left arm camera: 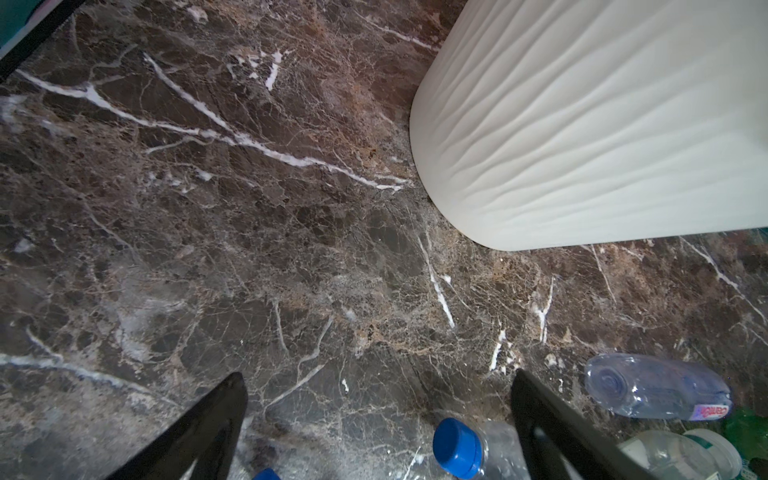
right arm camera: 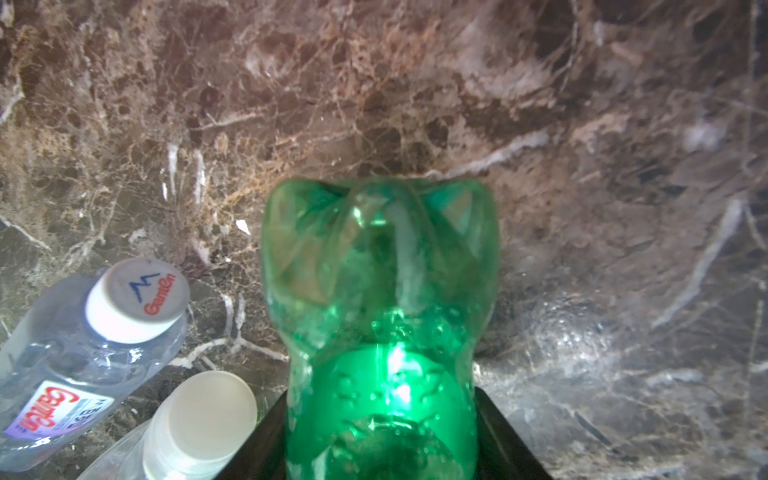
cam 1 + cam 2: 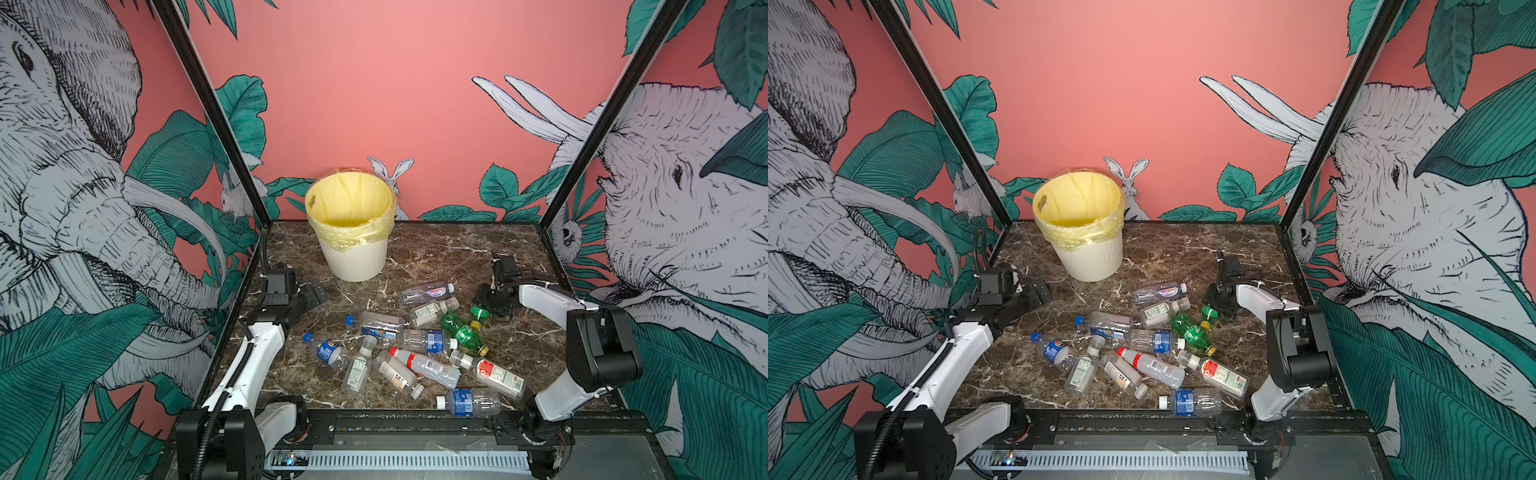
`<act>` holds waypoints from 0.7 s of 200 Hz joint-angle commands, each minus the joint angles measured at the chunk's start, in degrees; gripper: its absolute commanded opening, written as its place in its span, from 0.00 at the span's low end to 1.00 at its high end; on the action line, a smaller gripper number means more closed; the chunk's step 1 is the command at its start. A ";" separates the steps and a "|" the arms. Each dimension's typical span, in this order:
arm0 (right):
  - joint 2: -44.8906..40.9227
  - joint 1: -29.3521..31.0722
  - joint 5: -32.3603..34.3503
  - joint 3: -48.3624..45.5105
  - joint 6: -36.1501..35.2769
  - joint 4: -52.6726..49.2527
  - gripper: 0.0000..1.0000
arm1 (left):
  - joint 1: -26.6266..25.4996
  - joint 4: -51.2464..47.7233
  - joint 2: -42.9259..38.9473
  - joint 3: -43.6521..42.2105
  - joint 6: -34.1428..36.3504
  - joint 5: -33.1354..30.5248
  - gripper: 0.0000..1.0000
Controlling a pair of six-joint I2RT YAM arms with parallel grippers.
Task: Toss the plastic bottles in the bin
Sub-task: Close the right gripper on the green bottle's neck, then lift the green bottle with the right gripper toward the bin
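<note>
Marble counter [image 3: 457,249]: right gripper [image 2: 382,411] clamps a green bottle [image 2: 380,291], left gripper [image 1: 378,376] hangs open, so the pick is in hand; next, lift it over the bin [image 3: 353,262].

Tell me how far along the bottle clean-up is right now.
Barely started. Done: nothing that shows; the bin reveals only its yellow liner inside. In hand: the right gripper is shut on a green bottle at the edge of the pile. Left: the other bottles, about eleven, lie scattered on the table, and the left gripper hangs open and empty.
</note>
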 commanded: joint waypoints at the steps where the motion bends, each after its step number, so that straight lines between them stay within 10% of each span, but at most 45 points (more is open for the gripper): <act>1: -0.75 0.13 -0.42 1.13 0.88 1.22 0.51 | 0.23 0.54 -0.54 -1.00 -0.91 -1.06 0.99; 140: -7.79 0.10 -4.65 4.55 -0.01 2.60 0.42 | 0.20 0.50 -1.35 -1.15 -0.95 -1.04 0.99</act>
